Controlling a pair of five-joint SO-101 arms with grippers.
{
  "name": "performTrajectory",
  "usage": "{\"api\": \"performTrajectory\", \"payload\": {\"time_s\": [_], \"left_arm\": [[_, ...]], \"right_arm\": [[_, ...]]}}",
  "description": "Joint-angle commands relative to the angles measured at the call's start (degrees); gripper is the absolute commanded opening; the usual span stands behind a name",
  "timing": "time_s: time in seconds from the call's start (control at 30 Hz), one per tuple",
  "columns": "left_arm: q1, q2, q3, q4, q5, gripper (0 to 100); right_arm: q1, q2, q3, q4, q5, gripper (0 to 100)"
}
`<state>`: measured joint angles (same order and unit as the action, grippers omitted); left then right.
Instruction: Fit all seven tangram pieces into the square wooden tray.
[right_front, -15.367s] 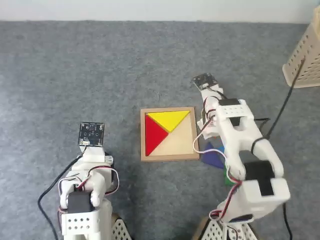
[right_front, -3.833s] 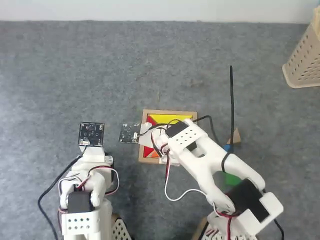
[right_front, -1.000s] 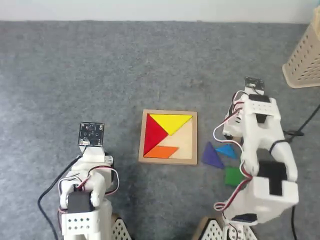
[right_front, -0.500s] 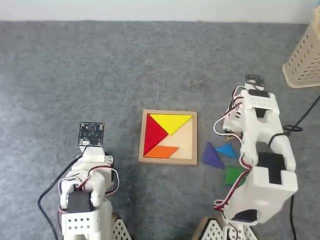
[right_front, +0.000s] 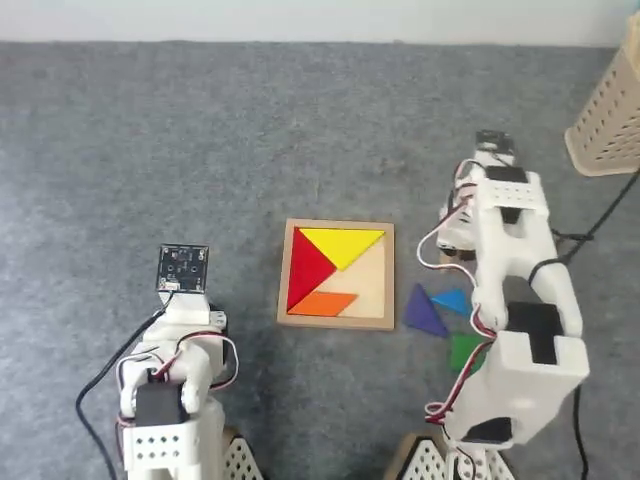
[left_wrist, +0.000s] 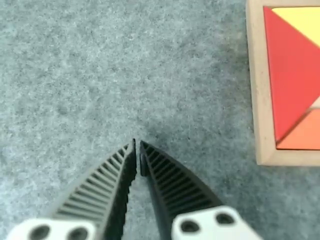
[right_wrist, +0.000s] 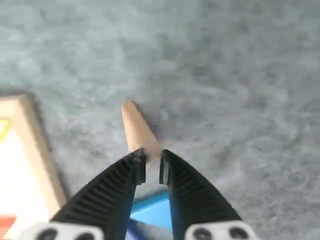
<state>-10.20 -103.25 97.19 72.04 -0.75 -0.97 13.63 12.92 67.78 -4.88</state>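
High view: the square wooden tray (right_front: 338, 322) lies at the centre of the frame on grey carpet (right_front: 200, 130). Inside it, a yellow triangle (right_front: 342, 243) fills the upper part, a red triangle (right_front: 308, 270) the left part and an orange piece (right_front: 322, 303) the lower left edge. The right and lower right of the tray floor show bare wood. Just right of the tray, a purple triangle (right_front: 424, 312) and a blue triangle (right_front: 454, 300) lie on the carpet close together, with a green square (right_front: 465, 352) below them, partly under the right arm (right_front: 510, 250). That arm runs from the lower right of the frame up past the loose pieces. The left arm (right_front: 170, 375) sits folded at the lower left, well apart from the tray. A slatted basket (right_front: 610, 110) stands at the upper right edge. Left wrist view: the left claw (left_wrist: 138, 146) is clenched, tips together, empty, above bare carpet. The tray rim (left_wrist: 257, 100) appears at the right of the frame, holding the red triangle (left_wrist: 295, 85), yellow triangle (left_wrist: 300, 20) and orange piece (left_wrist: 302, 135). Right wrist view: the right claw (right_wrist: 151, 159) is drawn nearly together with a slim gap, and a plain wooden piece is held between the jaws. Its tips grip the near end of the piece (right_wrist: 136, 125), off the carpet. The blue triangle (right_wrist: 150, 210) shows between the claw bodies at the lower centre, and the tray rim (right_wrist: 30, 140) lies at the left.
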Motion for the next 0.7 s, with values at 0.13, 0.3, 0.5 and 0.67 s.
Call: {"api": "performTrajectory", "payload": {"time_s": [0.13,0.3,0.5,0.67], "left_arm": [[-0.1,-1.0,-0.7,0.3,0.5,1],[-0.1,-1.0,-0.7,0.3,0.5,1],[-0.1,-1.0,-0.7,0.3,0.5,1],[-0.1,-1.0,-0.7,0.3,0.5,1]], "right_arm": [[-6.0,-0.9,-4.0,2.4,1.2,3.4],[-10.0,-0.5,-4.0,3.8,1.3,3.4],[-10.2,-0.3,-3.6,3.6,1.8,3.9],[-10.0,-0.4,-2.7,3.6,4.8,4.7]]}}
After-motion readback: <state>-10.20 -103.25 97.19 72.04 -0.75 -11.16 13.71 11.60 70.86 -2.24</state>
